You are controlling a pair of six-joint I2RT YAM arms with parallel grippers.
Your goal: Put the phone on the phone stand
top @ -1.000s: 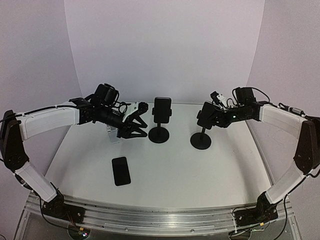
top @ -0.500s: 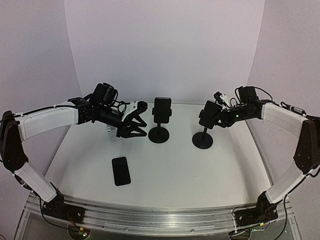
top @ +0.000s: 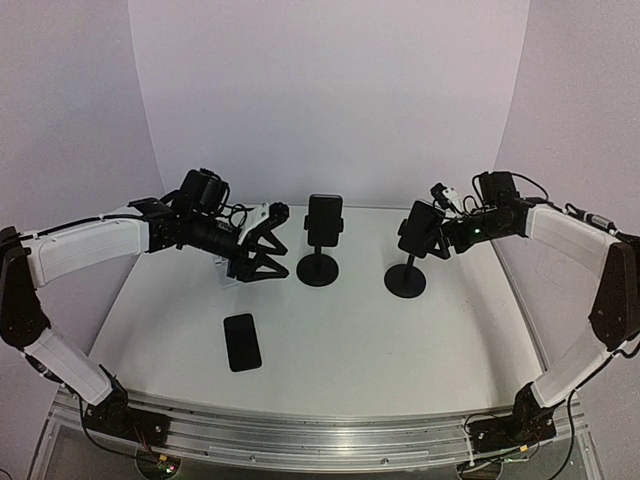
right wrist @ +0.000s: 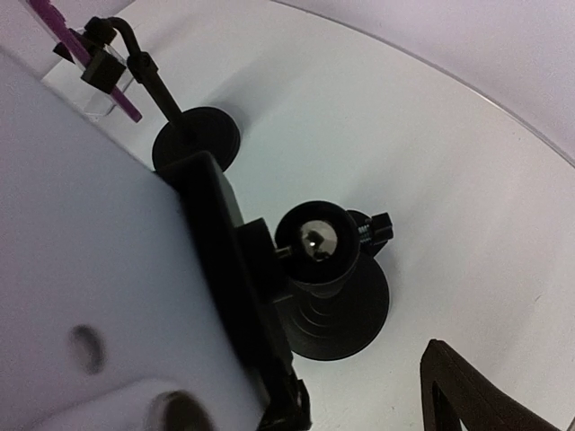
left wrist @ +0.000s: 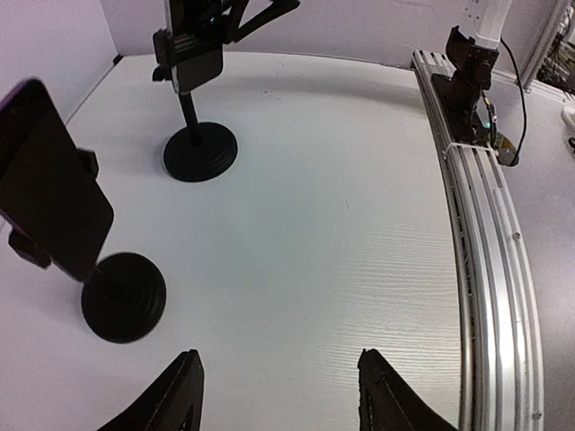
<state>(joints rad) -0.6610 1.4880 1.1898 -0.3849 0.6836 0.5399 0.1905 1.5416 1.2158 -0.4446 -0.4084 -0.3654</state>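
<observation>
Two black phone stands are on the white table. The middle stand [top: 318,268] holds a dark phone [top: 324,220] upright. The right stand [top: 405,280] carries another phone [top: 420,228], which fills the left of the right wrist view clamped in its cradle [right wrist: 225,260]. My right gripper [top: 434,224] is just behind that phone and open; one finger [right wrist: 467,391] stands well apart from it. A third black phone [top: 241,341] lies flat near the front left. My left gripper [top: 270,243] hovers left of the middle stand, open and empty [left wrist: 278,395].
A small clear block [top: 228,272] sits on the table under the left gripper. The aluminium rail [top: 320,435] runs along the near edge and shows in the left wrist view [left wrist: 490,269]. Pale walls close in the back and sides.
My right gripper has opened wide and drawn back a little to the right, leaving the phone on the right stand. The left gripper has opened wider and shifted slightly left.
</observation>
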